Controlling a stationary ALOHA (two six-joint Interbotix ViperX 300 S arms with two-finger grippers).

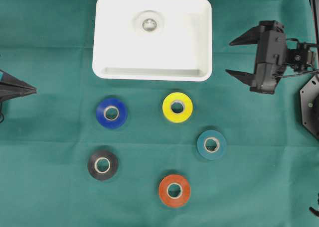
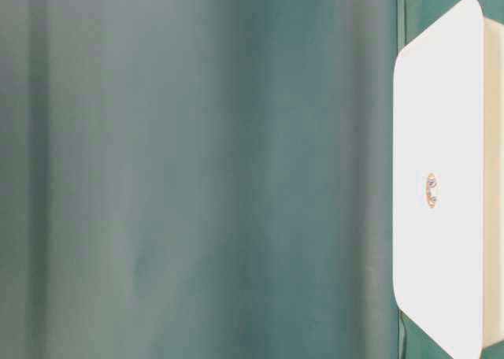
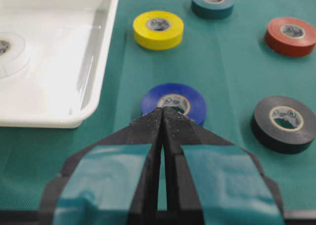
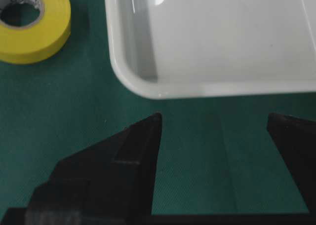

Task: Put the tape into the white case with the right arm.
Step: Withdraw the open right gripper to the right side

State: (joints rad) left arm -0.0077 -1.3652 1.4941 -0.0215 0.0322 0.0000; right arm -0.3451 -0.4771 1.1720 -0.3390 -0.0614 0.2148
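Overhead and right wrist views show right pincer (image 1: 235, 57) spread.

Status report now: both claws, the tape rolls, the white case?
Right claw open, empty, beside white plastic case. Left claw shut, idle. White tape roll inside case; five colored rolls outside. Nothing in the way.

Bright even light, glare inside the white case (image 3: 94, 62), blurred table-level view.

The white case (image 1: 109, 62) holds a white tape roll (image 1: 149, 23). Left of the black right gripper (image 1: 233, 57), on green cloth (image 1: 50, 137), lie yellow (image 1: 177, 107), blue (image 1: 111, 112), teal (image 1: 212, 145), black (image 1: 102, 165) and orange (image 1: 174, 190) rolls.
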